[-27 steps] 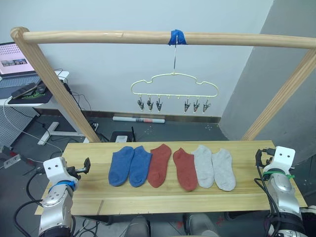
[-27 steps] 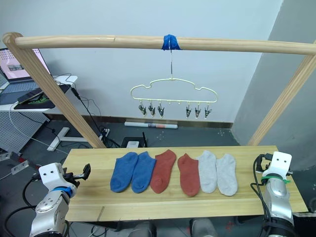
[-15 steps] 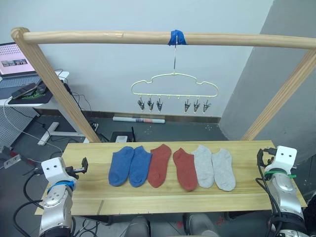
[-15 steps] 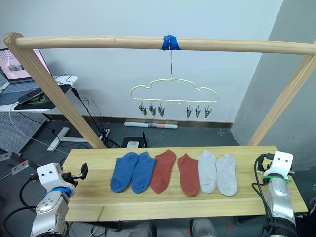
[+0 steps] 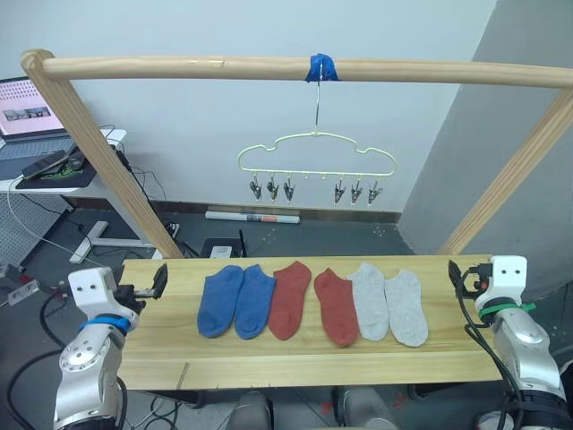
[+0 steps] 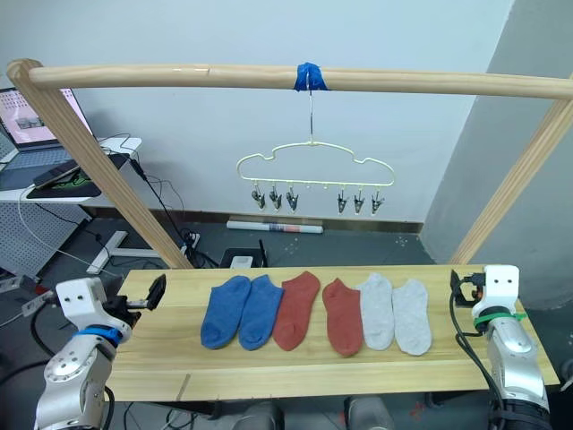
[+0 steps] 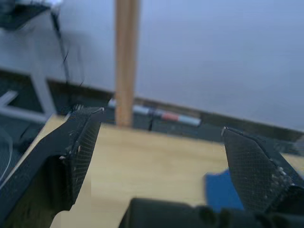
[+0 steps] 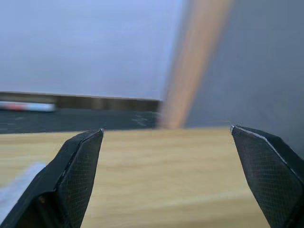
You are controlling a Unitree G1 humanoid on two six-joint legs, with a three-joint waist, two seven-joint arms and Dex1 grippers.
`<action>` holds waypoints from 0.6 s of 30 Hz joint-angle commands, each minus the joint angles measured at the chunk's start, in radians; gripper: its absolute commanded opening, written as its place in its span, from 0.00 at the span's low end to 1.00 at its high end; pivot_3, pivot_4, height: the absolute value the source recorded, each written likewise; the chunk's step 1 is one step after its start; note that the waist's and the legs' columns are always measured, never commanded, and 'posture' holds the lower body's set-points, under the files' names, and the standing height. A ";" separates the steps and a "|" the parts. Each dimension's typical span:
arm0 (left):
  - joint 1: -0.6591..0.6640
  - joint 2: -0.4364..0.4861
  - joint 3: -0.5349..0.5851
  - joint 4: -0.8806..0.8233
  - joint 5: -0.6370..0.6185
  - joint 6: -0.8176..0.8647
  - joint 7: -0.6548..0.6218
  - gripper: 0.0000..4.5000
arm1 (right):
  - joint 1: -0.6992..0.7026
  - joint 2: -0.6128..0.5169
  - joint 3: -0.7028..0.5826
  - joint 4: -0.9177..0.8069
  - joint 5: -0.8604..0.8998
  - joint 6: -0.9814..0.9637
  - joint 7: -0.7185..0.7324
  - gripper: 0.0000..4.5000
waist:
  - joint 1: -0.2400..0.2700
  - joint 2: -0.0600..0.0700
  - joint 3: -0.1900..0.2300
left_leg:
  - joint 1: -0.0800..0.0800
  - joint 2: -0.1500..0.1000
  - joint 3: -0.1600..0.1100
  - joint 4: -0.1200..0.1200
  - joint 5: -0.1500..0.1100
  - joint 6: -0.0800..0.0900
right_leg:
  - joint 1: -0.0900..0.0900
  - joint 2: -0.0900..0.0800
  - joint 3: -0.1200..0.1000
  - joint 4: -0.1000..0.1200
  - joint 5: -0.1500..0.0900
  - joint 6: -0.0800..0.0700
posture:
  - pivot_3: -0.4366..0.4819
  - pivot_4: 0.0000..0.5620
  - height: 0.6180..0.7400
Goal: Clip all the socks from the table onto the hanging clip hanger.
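Observation:
Six socks lie in a row across the middle of the table (image 5: pixel 295 358): two blue socks (image 5: pixel 235 301) on the left, two rust red socks (image 5: pixel 290 299) in the middle, two light grey socks (image 5: pixel 389 305) on the right. The pale yellow clip hanger (image 5: pixel 315 152) hangs above them from the pole, its metal clips (image 5: pixel 271 189) bare. My left gripper (image 5: pixel 161 279) is open over the table's left end, with a blue sock (image 7: pixel 223 190) off to its right. My right gripper (image 5: pixel 455 272) is open over the right end, right of the grey socks.
A round wooden pole frame (image 5: pixel 179 66) spans the table, its slanted legs (image 5: pixel 116 170) standing at the back left and back right corners. Blue tape (image 5: pixel 320 67) holds the hanger's hook. A side desk with a laptop (image 5: pixel 27 112) stands at far left.
Both grippers have risen a little and turned inward toward the socks. The socks and the hanger have not moved.

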 commanded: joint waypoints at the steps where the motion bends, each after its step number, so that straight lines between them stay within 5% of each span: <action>1: -0.004 0.006 0.006 -0.093 -0.055 0.024 -0.038 1.00 | 0.003 -0.017 0.013 -0.090 0.057 0.017 0.091 1.00 | 0.000 0.000 0.000 | 0.000 0.000 0.000 0.000 0.000 0.000 | 0.001 0.000 0.000 0.000 0.000 0.000 | 0.40 0.22 1.00; 7: -0.156 -0.009 -0.135 -0.251 -0.050 0.117 -0.048 1.00 | -0.093 -0.084 0.218 -0.390 0.279 0.245 0.440 1.00 | -0.001 0.001 0.010 | 0.000 0.000 -0.001 0.002 0.000 0.000 | 0.002 0.000 -0.001 0.000 0.000 0.000 | 0.39 0.22 1.00; 18: -0.328 -0.052 -0.231 -0.193 0.001 0.136 -0.035 1.00 | -0.314 0.000 0.377 -0.474 0.281 0.348 0.442 1.00 | -0.003 0.000 0.010 | -0.003 0.000 -0.004 0.002 -0.001 -0.001 | 0.002 0.002 -0.002 -0.002 0.000 0.006 | 0.38 0.21 1.00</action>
